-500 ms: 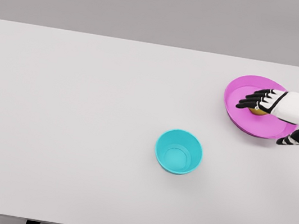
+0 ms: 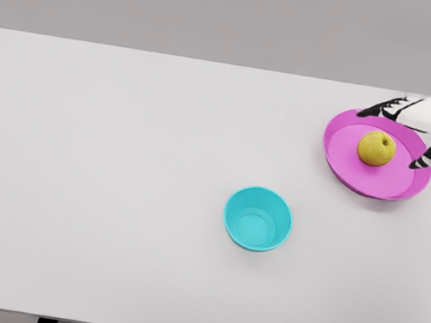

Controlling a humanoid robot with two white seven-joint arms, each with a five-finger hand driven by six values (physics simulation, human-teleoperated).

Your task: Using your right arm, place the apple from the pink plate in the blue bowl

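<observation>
Out on the broad white flat counter (image 2: 112, 194) sits the small round turquoise-blue plastic bowl (image 2: 257, 218), upright with its mouth open to the ceiling, well apart from the hand, down and off to its left. It looks parked there as the waiting target, with clear counter all round it for a drop from above.

Moving right, the shallow round pink plate (image 2: 339, 160) lies near the counter's far right corner, and on it rests the yellow-green apple (image 2: 376, 148), round, smooth-skinned, a little dimple at the top, slightly duller on its lower side. It sits a touch above the plate's middle, just below and left of the hand.

And there is the white right hand (image 2: 419, 128) with black fingers (image 2: 375, 110), arm coming in from the right edge. The fingers reach out over the plate's far rim, the thumb hangs down on the near side, spread apart and gripping nothing. The apple sits in the gap beneath, untouched as far as I can judge, so the grasp is not yet made.
</observation>
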